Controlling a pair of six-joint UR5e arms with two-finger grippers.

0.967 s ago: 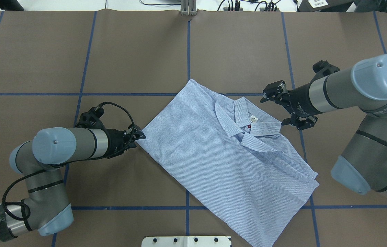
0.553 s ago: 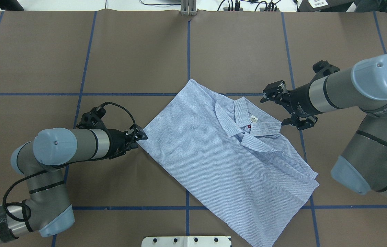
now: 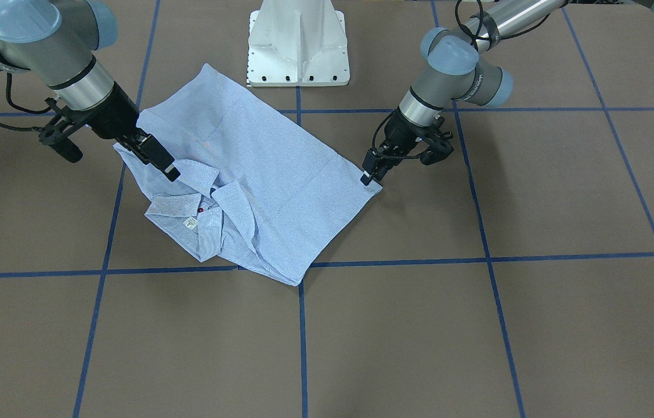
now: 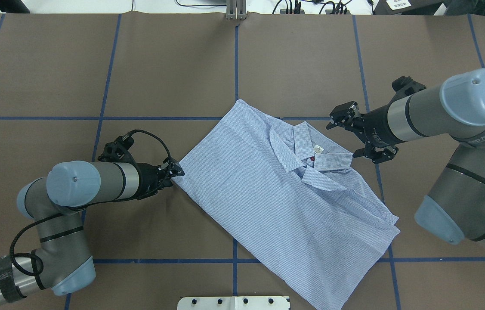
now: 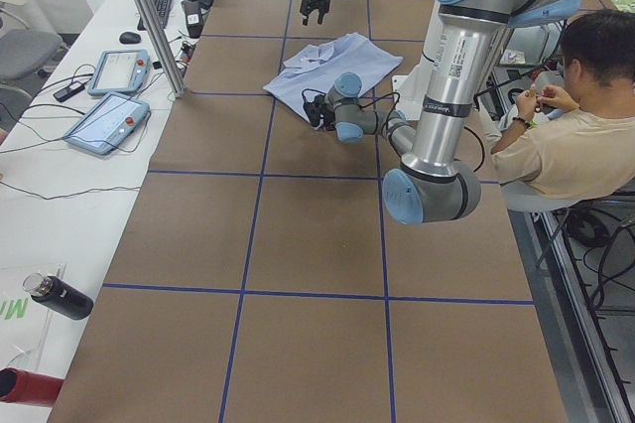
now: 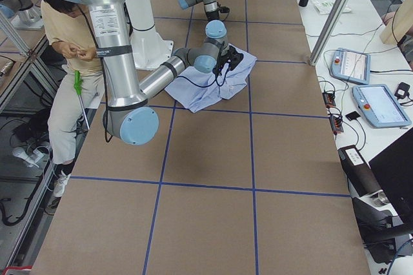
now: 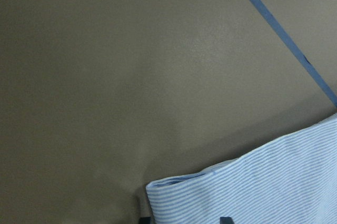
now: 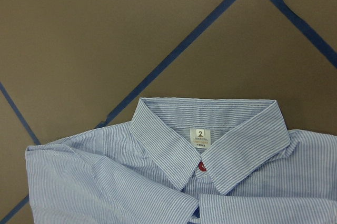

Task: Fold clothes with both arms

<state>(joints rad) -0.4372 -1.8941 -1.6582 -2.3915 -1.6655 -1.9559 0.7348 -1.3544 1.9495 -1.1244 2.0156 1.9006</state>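
The light blue striped shirt [image 4: 285, 198] lies loosely folded on the brown table, collar, white label and red button up, and also shows in the front view [image 3: 257, 174]. My left gripper [image 4: 177, 172] is low at the shirt's left corner [image 7: 221, 192]. The left wrist view shows its fingertips apart at that corner. My right gripper [image 4: 343, 137] is wide open and empty beside the collar [image 8: 210, 134], clear of the cloth. In the front view it hangs over the shirt's edge [image 3: 152, 155].
The table is brown with blue tape lines [image 4: 236, 64]. The white pedestal base [image 3: 297, 43] stands just behind the shirt. Tablets and cables lie past the far edge [image 5: 104, 120]. A seated person [image 5: 575, 135] is beside the robot.
The left arm's elbow has crept a little to the right, but its gripper is still at the shirt's corner. The shirt and the right arm have not moved.
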